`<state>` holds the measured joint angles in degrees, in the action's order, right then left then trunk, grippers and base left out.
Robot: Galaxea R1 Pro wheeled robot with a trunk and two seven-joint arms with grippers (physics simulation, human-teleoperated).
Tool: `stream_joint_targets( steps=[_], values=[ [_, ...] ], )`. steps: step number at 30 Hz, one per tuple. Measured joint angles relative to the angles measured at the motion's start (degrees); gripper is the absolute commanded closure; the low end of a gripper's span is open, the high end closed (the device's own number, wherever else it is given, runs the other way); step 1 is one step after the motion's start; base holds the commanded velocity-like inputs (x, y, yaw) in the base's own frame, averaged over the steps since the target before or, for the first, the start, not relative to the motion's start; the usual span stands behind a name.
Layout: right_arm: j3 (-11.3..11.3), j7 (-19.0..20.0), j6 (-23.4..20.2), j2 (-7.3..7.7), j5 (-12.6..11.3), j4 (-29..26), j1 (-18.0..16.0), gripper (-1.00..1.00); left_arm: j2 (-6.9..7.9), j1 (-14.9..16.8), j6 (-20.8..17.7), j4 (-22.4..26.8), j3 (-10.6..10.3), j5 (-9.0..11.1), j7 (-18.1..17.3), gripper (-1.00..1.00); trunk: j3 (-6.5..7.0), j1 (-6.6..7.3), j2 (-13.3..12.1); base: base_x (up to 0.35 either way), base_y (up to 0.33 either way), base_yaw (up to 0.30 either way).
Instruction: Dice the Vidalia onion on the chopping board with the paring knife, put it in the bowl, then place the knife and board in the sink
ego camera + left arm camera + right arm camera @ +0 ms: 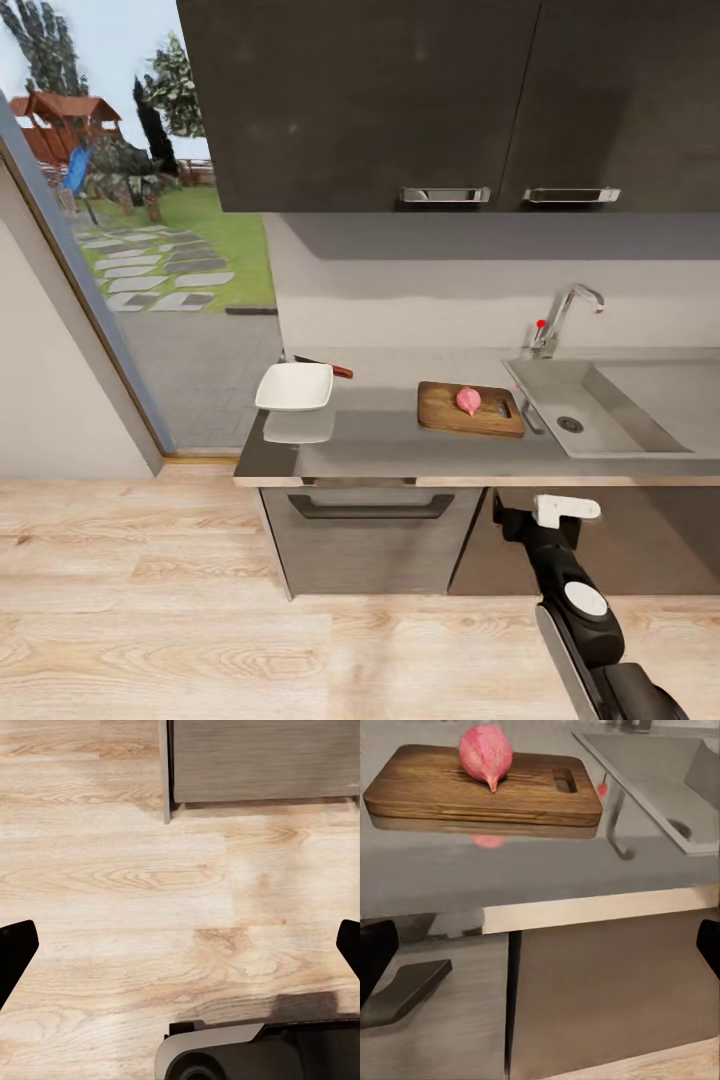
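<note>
Nearby, bowl (294,387) hides part of knife (326,366) behind it.

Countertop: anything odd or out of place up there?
One thing. The white bowl sits at the left end of the counter and appears to jut past its corner. The knife lies behind it, partly hidden. The onion rests whole on the board. Nothing spilled.
</note>
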<state>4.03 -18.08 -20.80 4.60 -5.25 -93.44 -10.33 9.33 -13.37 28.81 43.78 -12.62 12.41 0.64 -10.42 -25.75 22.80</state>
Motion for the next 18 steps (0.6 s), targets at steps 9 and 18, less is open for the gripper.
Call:
stream_joint_targets(
  steps=[9,18],
  values=[
    [0.0,0.0,-3.9,0.00,0.0,0.0,-4.5,-1.00,0.00,0.0,0.0,0.0,0.0,-0.1,0.0,-1.00,0.00,0.00,0.0,0.000,0.000,0.000],
    [0.0,0.0,-8.3,0.00,0.3,0.0,-8.7,-1.00,0.00,0.0,0.0,0.0,-0.1,-0.1,0.0,-1.00,0.00,0.00,0.0,0.000,0.000,0.000]
  ],
)
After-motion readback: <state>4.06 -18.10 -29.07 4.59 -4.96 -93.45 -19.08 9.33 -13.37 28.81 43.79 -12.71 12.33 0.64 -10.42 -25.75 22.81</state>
